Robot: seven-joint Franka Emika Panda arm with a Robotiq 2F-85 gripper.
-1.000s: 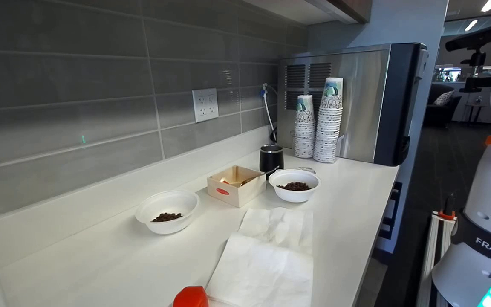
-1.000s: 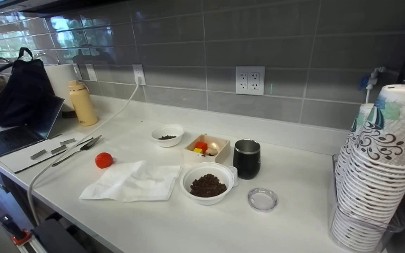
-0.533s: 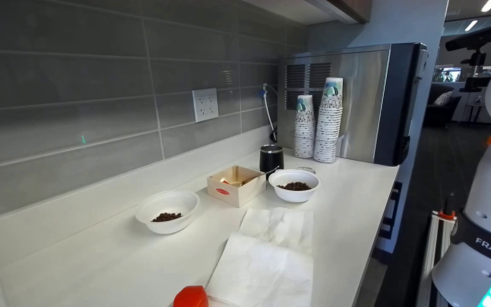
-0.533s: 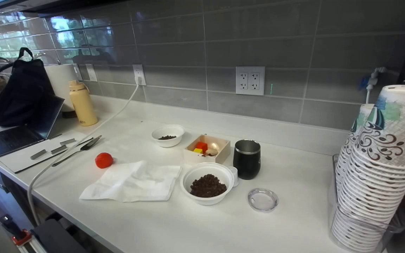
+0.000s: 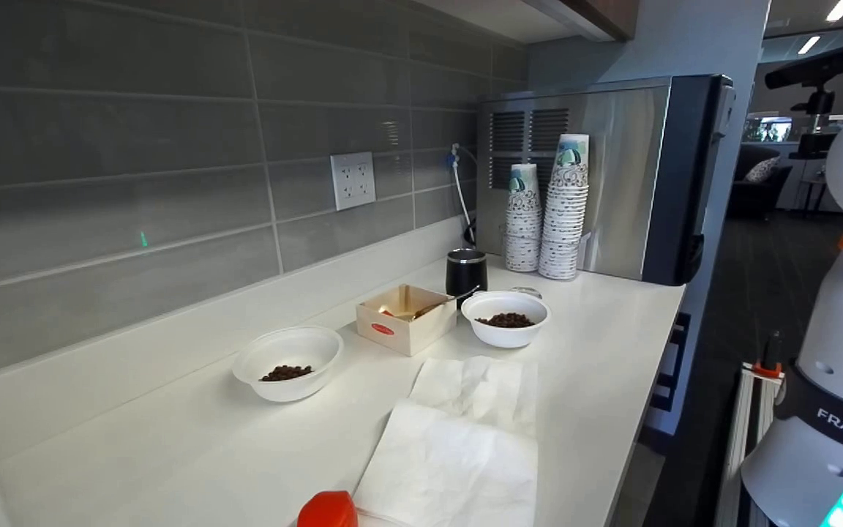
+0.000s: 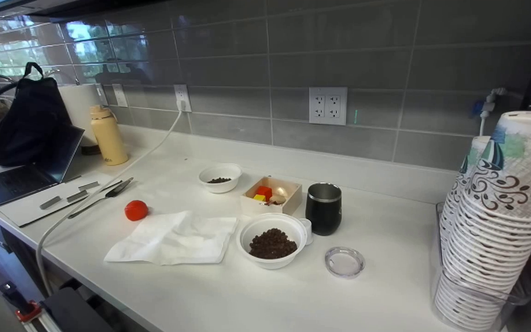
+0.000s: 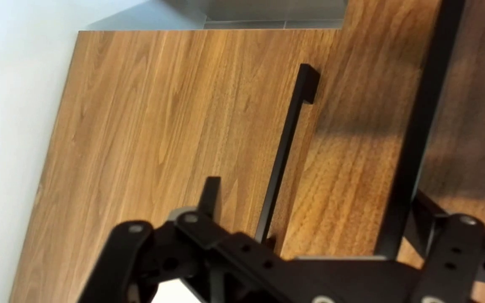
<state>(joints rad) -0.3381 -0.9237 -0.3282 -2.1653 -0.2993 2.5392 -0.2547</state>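
In the wrist view, a brown wooden door is on the left. Next comes a thin black handle, slanted, with its low end showing between the two fingers of the gripper. The fingers are wide apart. A second black handle is next, right beside the finger on the right; I cannot tell if they touch. In an exterior view, the surface has a red thing, a white napkin, a white bowl of brown bits and a black cup.
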